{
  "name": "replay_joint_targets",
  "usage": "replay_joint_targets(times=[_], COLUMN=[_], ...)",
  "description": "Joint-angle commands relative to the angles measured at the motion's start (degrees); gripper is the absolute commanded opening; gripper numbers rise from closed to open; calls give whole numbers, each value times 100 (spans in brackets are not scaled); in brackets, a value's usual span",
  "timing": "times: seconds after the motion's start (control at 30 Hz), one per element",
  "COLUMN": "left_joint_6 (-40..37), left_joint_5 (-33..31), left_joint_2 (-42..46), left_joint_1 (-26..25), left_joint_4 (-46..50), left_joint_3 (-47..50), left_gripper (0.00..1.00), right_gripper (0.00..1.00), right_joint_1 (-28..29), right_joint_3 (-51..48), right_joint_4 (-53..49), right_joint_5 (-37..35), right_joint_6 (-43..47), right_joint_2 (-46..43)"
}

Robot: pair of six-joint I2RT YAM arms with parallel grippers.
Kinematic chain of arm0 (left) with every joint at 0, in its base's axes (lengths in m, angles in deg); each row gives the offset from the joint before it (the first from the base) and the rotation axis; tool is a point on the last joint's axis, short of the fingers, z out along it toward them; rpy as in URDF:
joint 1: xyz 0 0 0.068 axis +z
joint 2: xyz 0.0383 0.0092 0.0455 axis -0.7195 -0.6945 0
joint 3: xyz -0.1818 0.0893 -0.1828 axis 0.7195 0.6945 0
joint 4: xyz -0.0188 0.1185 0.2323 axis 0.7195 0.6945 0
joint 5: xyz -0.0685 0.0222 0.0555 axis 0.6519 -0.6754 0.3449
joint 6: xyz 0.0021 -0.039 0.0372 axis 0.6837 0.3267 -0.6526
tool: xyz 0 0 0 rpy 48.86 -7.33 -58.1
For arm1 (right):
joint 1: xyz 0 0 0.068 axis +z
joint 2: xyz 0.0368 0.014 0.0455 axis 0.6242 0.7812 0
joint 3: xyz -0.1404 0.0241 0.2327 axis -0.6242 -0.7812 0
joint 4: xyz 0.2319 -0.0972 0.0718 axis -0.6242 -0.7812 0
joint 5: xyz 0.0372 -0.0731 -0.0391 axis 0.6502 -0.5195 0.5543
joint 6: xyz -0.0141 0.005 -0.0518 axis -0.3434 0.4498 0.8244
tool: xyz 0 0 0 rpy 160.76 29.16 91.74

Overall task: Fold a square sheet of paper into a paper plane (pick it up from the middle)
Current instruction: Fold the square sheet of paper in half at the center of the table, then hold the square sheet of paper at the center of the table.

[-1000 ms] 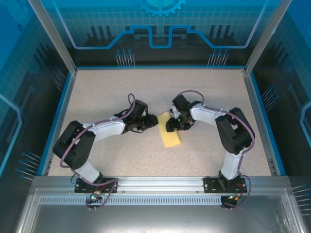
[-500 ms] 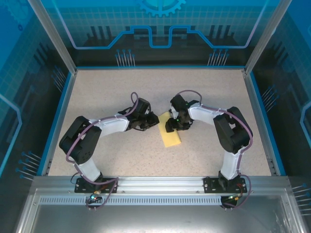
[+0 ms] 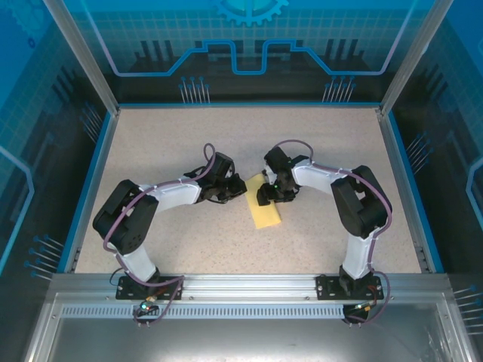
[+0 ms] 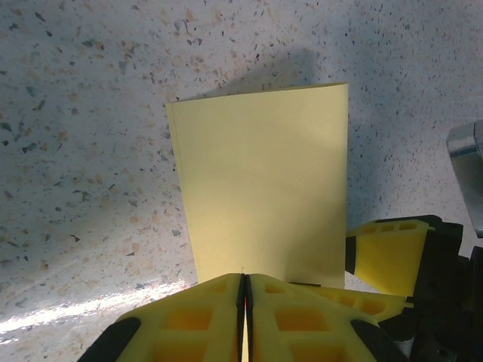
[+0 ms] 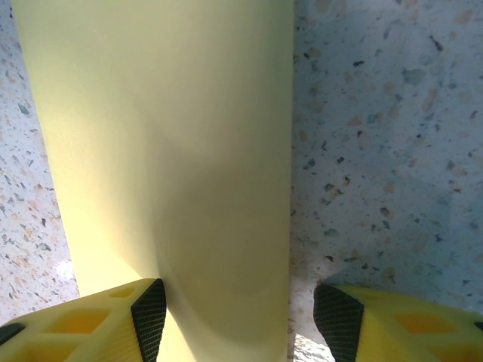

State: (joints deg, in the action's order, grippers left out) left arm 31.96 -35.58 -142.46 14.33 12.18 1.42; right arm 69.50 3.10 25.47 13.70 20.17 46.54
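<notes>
The square sheet of paper (image 3: pixel 266 214), pale yellow, lies folded into a narrow rectangle at the middle of the table. In the left wrist view the paper (image 4: pixel 260 181) runs away from my left gripper (image 4: pixel 243 277). Its two yellow fingers are pressed together on the near edge, and a tiny crease stands up at their tips. From above, the left gripper (image 3: pixel 235 188) sits at the sheet's upper left edge. My right gripper (image 3: pixel 266 197) is open over the far end of the paper (image 5: pixel 166 151). One pad (image 5: pixel 149 317) rests on the sheet; the other stands on bare table.
The speckled tabletop (image 3: pixel 166 143) is ringed by a blue rim and clear enclosure walls (image 3: pixel 98 143). Both arms bend inward and their wrists nearly meet over the sheet. One right-gripper finger (image 4: pixel 385 256) shows beside the paper in the left wrist view.
My left gripper has slid a little toward the sheet and its jaws have closed. The right gripper stays open and has barely shifted. The paper lies where it was.
</notes>
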Motion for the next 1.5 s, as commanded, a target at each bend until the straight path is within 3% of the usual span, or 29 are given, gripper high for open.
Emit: replay_joint_targets(times=[0.0, 1.47], left_joint_6=[-122, -6], left_joint_5=[26, 457], left_joint_2=[-70, -855], left_joint_1=[-31, -195], left_joint_4=[141, 52], left_joint_3=[-159, -607], left_gripper=[12, 0], right_gripper=[62, 64], right_joint_1=[116, 127], right_joint_3=[-249, -196], right_joint_4=[121, 95], right_joint_5=[-257, -310], right_joint_6=[196, -30], right_joint_2=[633, 942])
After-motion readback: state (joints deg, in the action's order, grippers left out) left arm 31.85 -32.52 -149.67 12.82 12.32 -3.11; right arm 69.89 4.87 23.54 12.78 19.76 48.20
